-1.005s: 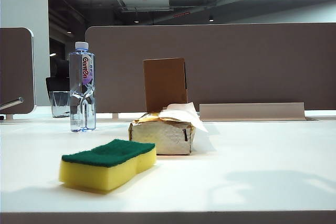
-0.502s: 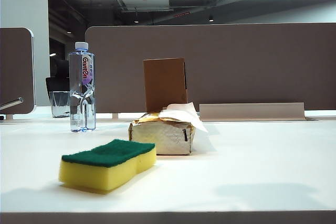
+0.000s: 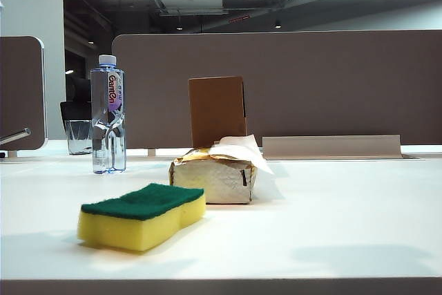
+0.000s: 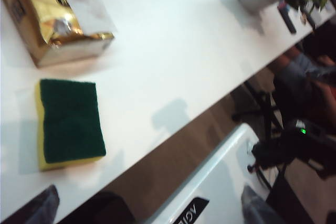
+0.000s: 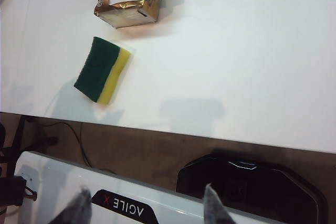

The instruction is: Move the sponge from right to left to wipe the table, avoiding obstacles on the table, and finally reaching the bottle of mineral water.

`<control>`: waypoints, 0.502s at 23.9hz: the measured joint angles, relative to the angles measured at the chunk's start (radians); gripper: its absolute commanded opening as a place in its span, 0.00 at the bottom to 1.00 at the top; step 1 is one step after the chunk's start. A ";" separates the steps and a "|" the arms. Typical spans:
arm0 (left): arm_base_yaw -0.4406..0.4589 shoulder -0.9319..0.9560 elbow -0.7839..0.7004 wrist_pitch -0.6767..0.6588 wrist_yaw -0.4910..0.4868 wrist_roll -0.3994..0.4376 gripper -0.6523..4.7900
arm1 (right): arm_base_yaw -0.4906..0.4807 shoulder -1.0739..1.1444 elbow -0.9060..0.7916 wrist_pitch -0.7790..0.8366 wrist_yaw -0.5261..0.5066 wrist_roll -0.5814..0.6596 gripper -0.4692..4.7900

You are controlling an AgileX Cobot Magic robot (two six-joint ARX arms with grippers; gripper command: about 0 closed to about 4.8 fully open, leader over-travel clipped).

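yellow-green sponge (image 3: 143,216), gold-silver tissue pack (image 3: 214,177), brown box (image 3: 217,110)

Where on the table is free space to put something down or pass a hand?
Free: the wide bare table right of the tissue pack, and the strip between the sponge and the bottle. Crowded: the middle, with sponge, tissue pack and box. Both grippers, left and right, are open, off the front edge.

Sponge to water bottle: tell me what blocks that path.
Nothing visible. The sponge lies left of the tissue pack and cardboard box; bare table runs to the bottle.
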 measured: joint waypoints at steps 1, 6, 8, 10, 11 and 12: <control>-0.013 0.030 0.000 -0.002 0.000 0.019 1.00 | 0.000 0.000 0.000 0.000 -0.003 0.000 0.61; -0.076 0.227 0.000 -0.002 -0.082 0.135 1.00 | 0.001 0.000 0.000 0.000 -0.018 0.000 0.61; -0.076 0.278 0.000 0.000 -0.110 0.153 1.00 | 0.001 0.000 0.000 0.000 -0.018 0.000 0.61; -0.076 0.364 0.000 0.020 -0.117 0.161 1.00 | 0.001 0.000 0.000 0.000 -0.018 0.000 0.61; -0.076 0.408 0.000 0.038 -0.123 0.163 1.00 | 0.003 0.000 0.000 0.000 -0.018 0.000 0.61; -0.076 0.429 0.000 0.050 -0.123 0.167 1.00 | 0.006 0.000 0.000 0.000 -0.018 0.000 0.61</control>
